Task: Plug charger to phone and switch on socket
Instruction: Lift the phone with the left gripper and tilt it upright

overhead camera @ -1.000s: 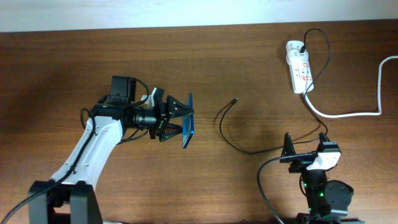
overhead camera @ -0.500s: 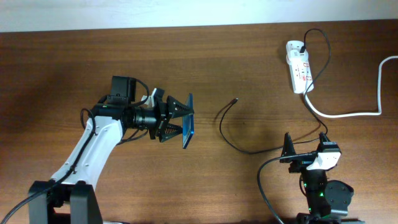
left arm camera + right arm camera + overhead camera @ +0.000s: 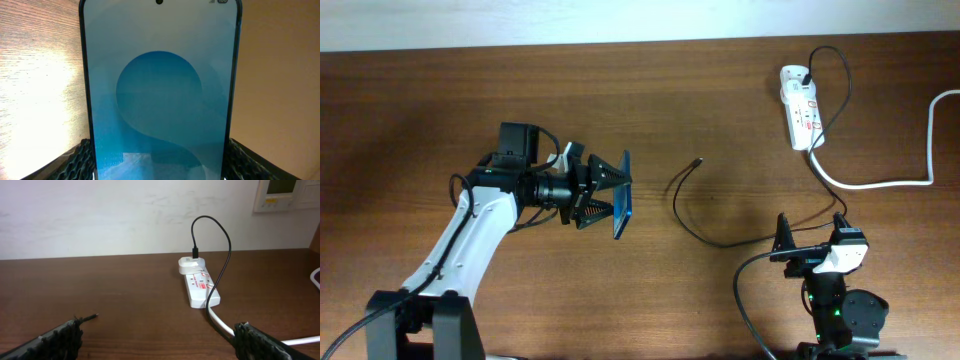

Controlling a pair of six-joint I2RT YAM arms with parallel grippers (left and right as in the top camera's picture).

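Observation:
My left gripper (image 3: 610, 195) is shut on the phone (image 3: 623, 195) and holds it on edge above the table's middle left. In the left wrist view the phone's blue screen (image 3: 160, 100) fills the frame between my fingers. The charger, a thin black cable (image 3: 682, 210), lies on the table with its connector tip (image 3: 698, 160) to the phone's right; its tip shows in the right wrist view (image 3: 90, 316). Its plug end (image 3: 806, 75) sits in the white socket (image 3: 800, 118) at the far right, also in the right wrist view (image 3: 200, 286). My right gripper (image 3: 810, 240) is open and empty near the front edge.
The socket's thick white cord (image 3: 880, 183) runs to the right edge of the table. The black cable loops past my right gripper. A pale wall (image 3: 125, 215) stands behind the table's far edge.

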